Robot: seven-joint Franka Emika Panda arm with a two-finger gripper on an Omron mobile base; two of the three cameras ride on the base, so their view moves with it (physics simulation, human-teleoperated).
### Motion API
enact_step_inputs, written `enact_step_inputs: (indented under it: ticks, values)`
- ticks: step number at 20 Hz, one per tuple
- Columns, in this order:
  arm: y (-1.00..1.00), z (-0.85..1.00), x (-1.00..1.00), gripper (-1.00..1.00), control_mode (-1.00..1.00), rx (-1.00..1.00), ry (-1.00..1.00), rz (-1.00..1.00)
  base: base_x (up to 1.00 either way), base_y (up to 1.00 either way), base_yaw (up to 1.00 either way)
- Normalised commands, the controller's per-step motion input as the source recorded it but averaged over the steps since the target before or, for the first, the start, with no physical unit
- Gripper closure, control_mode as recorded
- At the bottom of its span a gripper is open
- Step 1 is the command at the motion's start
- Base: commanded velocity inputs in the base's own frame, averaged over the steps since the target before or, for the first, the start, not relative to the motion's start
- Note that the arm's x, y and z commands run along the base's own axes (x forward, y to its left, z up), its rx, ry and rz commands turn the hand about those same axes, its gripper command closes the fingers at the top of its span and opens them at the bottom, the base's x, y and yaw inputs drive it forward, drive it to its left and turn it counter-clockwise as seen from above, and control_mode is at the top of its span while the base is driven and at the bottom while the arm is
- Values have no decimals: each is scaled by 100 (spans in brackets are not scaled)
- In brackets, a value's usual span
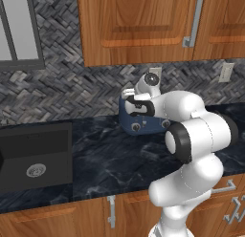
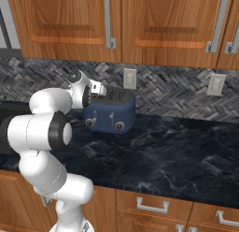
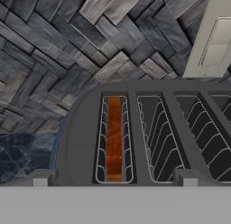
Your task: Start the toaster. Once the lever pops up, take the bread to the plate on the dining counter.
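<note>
I am looking at a kitchen counter (image 2: pixel 177 151) of black marble with white veining, backed by a grey herringbone tile wall (image 2: pixel 172 93) and topped by wooden cabinets (image 2: pixel 158 25). The toaster (image 2: pixel 111 115), a dark blue rounded box with two small silver knobs on its front, stands at the back edge of the counter, close against the wall and just below a white wall outlet (image 2: pixel 129 78). A second outlet (image 2: pixel 215 84) sits further along the wall toward the right.

My arm reaches over the counter so that the gripper (image 3: pixel 115 181) hangs just above the toaster's top, at its left end as seen from the right base view. In the hand view its two small grey fingertips (image 3: pixel 41 179) rise at the bottom, set wide apart, one to the left of the toaster's slots, the other in front of the middle ones; the tool is fully spread and has hold of nothing.

The bread (image 3: pixel 114 139), a brown slice with darker crust, stands on edge inside the leftmost slot in the hand view, cradled by the wire guides. The slots beside it hold only their wire guides.

In the left base view a dark sink (image 1: pixel 36 157) is set into the counter near its left end, well apart from the toaster.
</note>
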Motion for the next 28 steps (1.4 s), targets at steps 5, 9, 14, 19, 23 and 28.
enact_step_inputs:
  ticks: [5,9,14,19,23,28]
  values:
    - [0,0,0,-100,-100,0,0,0,0,0,0]
    - [0,0,0,-100,-100,0,0,0,0,0,0]
    - [0,0,0,-100,-100,0,0,0,0,0,0]
    - [0,0,0,-100,-100,0,0,0,0,0,0]
    - [0,0,0,-100,-100,0,0,0,0,0,0]
    - [0,0,0,-100,-100,0,0,0,0,0,0]
